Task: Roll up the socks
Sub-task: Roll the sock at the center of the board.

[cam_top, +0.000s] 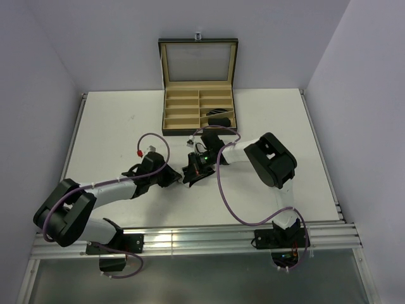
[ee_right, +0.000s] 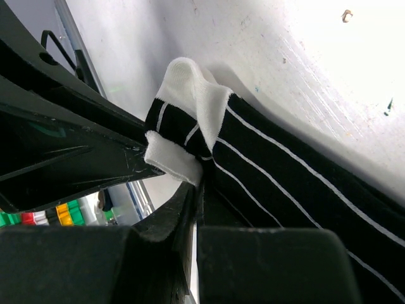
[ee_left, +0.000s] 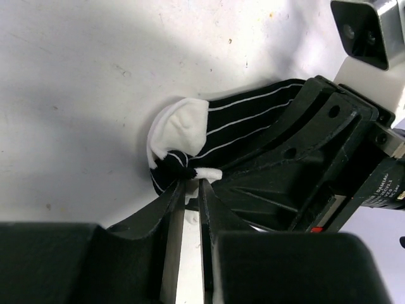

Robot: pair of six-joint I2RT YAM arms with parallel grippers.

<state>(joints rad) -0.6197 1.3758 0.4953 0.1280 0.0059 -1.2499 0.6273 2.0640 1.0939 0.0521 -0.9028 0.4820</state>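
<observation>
A black sock with thin white stripes and a white toe (ee_left: 209, 130) lies on the white table between my two grippers; it also shows in the right wrist view (ee_right: 278, 177). In the top view it is mostly hidden under the grippers. My left gripper (ee_left: 192, 182) is shut on the sock's near edge by a white patch; in the top view it (cam_top: 179, 178) sits at mid-table. My right gripper (ee_right: 201, 174) is shut on the same end of the sock, and in the top view it (cam_top: 190, 172) almost touches the left one. A dark bundle (cam_top: 219, 120) lies in the box.
An open black box with tan lining (cam_top: 169, 111) stands at the back of the table, lid up, just beyond the grippers. The right gripper's body (ee_left: 329, 158) fills the right side of the left wrist view. White walls close in the table.
</observation>
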